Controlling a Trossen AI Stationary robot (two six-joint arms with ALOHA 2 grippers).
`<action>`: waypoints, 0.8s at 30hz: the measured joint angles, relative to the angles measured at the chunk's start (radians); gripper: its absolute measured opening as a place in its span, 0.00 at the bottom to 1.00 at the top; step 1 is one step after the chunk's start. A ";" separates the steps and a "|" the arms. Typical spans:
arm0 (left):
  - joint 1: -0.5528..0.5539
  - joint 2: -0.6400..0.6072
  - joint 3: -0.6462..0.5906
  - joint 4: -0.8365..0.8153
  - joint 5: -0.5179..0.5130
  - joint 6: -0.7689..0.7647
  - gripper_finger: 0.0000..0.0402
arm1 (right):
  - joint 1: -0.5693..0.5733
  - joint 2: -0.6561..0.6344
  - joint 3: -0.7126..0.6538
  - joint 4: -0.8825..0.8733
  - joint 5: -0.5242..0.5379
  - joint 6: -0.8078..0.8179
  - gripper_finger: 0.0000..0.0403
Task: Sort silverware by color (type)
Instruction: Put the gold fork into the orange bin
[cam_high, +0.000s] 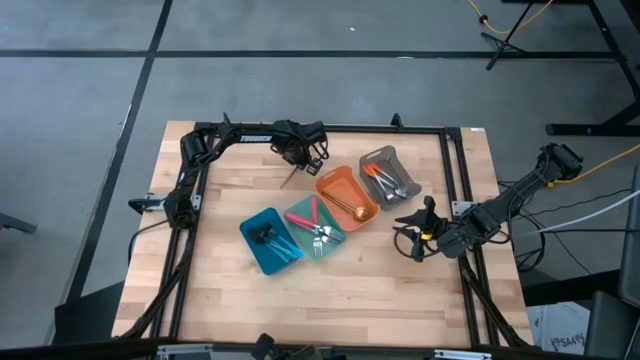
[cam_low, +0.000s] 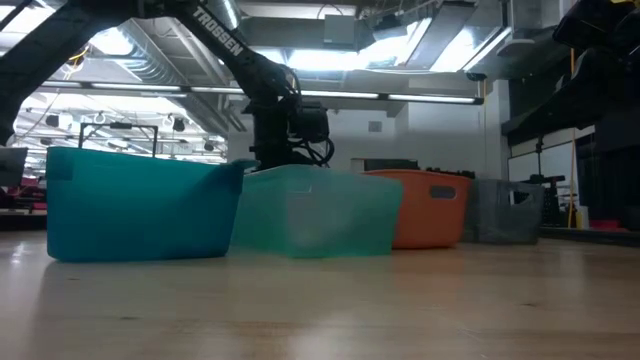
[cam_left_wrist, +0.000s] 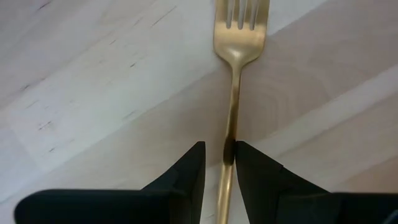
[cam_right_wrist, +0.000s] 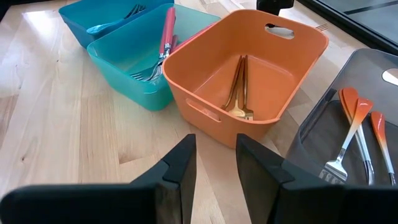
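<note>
A gold fork (cam_left_wrist: 235, 93) lies flat on the wooden table (cam_high: 240, 300) near its far edge, seen as a thin line (cam_high: 291, 178) in the high view. My left gripper (cam_left_wrist: 219, 155) points down over it, open, one finger on each side of the handle. Other silverware lies sorted in a row of trays: blue-handled pieces in the blue tray (cam_high: 262, 248), red-handled forks (cam_right_wrist: 166, 34) in the teal tray (cam_high: 300, 212), gold pieces (cam_right_wrist: 239, 87) in the orange tray (cam_high: 335, 182), and orange-handled pieces (cam_right_wrist: 357, 121) in the grey tray (cam_high: 383, 157). My right gripper (cam_right_wrist: 214, 149) waits open, right of the trays (cam_high: 412, 228). My left gripper comes from above, pointing down, with its fingers on either side of the gold fork's handle (cam_left_wrist: 230, 134) about mid-length. The handle lies close beside one finger (cam_left_wrist: 252, 165), with a gap to the other. Whether that finger touches it I cannot tell.
The four trays run in a slanting row across the table's middle, and in the low view they hide the left gripper's fingers. A black frame rail (cam_high: 440, 128) borders the far and side edges. Bare wood lies along the near edge (cam_high: 330, 310).
</note>
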 joint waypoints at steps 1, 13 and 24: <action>0.001 0.000 0.000 0.001 0.004 0.004 0.20 | 0.000 0.000 0.000 0.000 0.000 0.000 0.26; 0.000 0.000 0.000 -0.001 0.018 0.022 0.20 | 0.000 0.000 0.000 0.000 0.000 0.000 0.26; -0.005 0.009 -0.010 -0.026 0.015 0.023 0.20 | 0.000 0.000 0.000 0.000 0.000 0.000 0.26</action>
